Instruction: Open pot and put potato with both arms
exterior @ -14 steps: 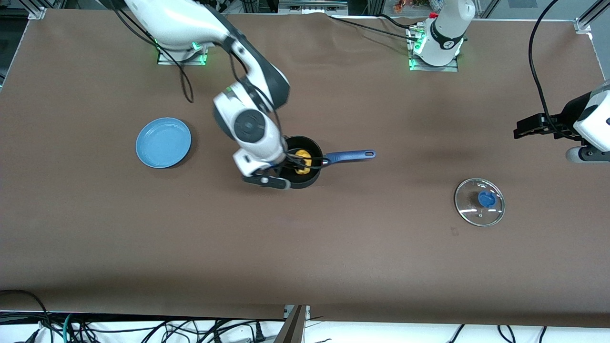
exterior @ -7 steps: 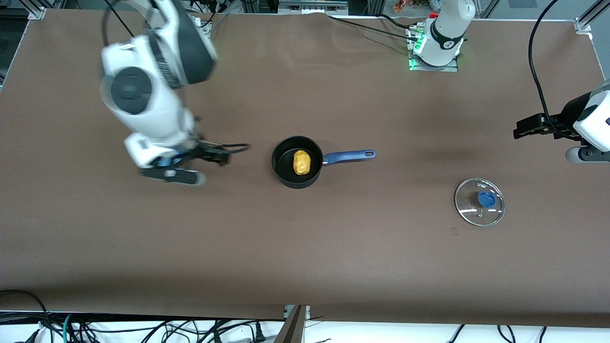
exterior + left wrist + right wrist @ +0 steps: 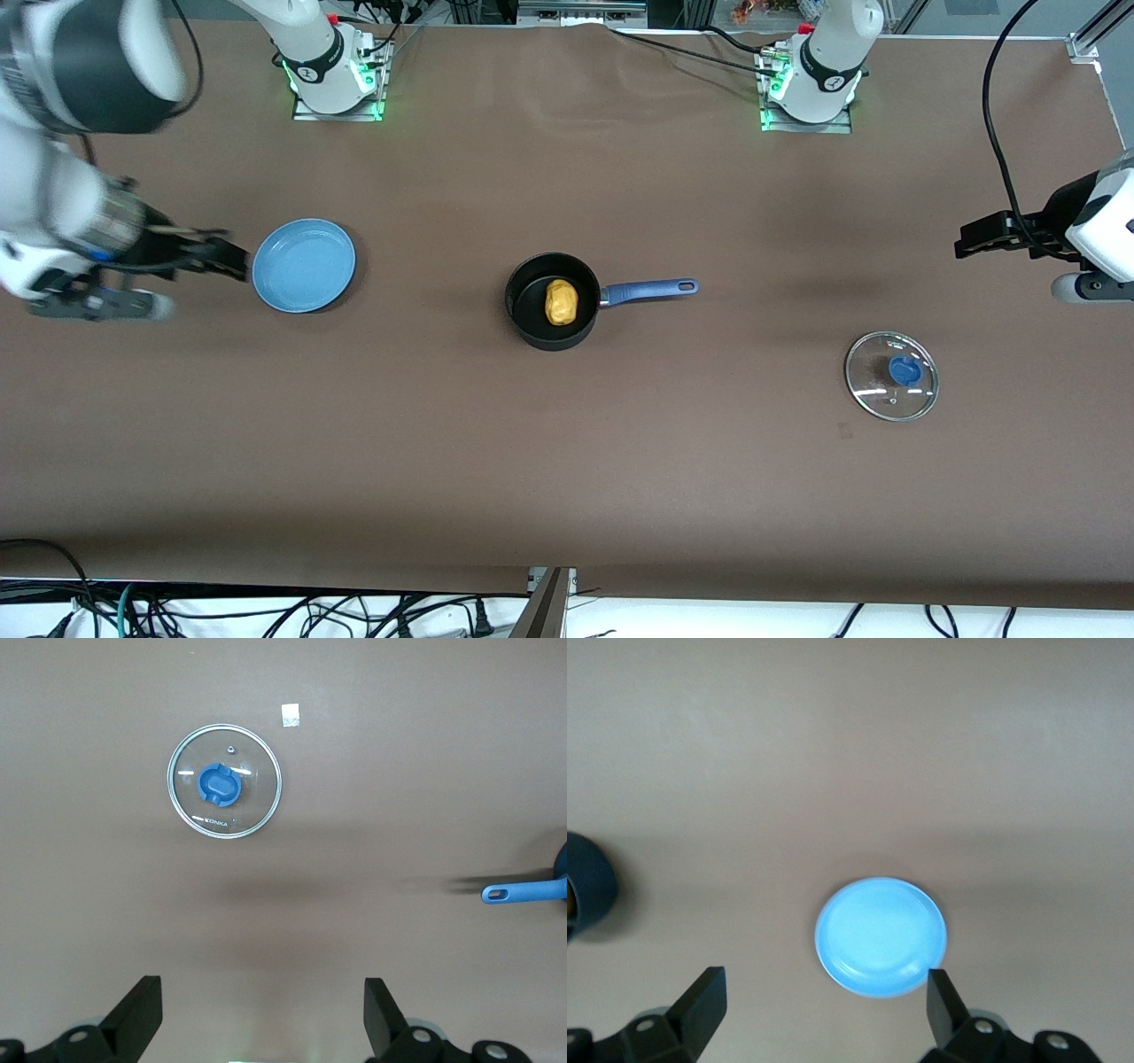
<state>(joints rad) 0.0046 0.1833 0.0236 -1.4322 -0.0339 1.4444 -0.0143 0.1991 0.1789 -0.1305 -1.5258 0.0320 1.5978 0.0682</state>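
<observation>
Yellow against black: the potato [image 3: 561, 302] lies inside the pot [image 3: 551, 301], which sits near the middle of the table [image 3: 567, 461] with its dark-blue handle pointing toward my left arm's end. A second ago my right gripper [image 3: 232, 258] was down at that pot with the potato beneath it; half a second ago it had already swung clear toward the right arm's end, and now it hangs over bare table just beside the light-blue plate [image 3: 304, 265]. I read that as the drop being done. The glass lid [image 3: 891, 375] with its blue knob rests flat on the table well apart from the pot, toward the left arm's end and nearer the front camera than the pot, exactly where it lay a second ago. So the pot is open, the potato is in, and by my judgement the task is finished or all but so.

My right arm is folded far out past the plate, wrist held high, and its fingers [image 3: 704, 1003] stand spread wide with nothing between them; the plate shows in the gap below. My left gripper [image 3: 973, 241] waits over the table's edge at its own end, unmoved across the last second, its fingers [image 3: 142, 1014] likewise parted and empty, looking down on the lid.
</observation>
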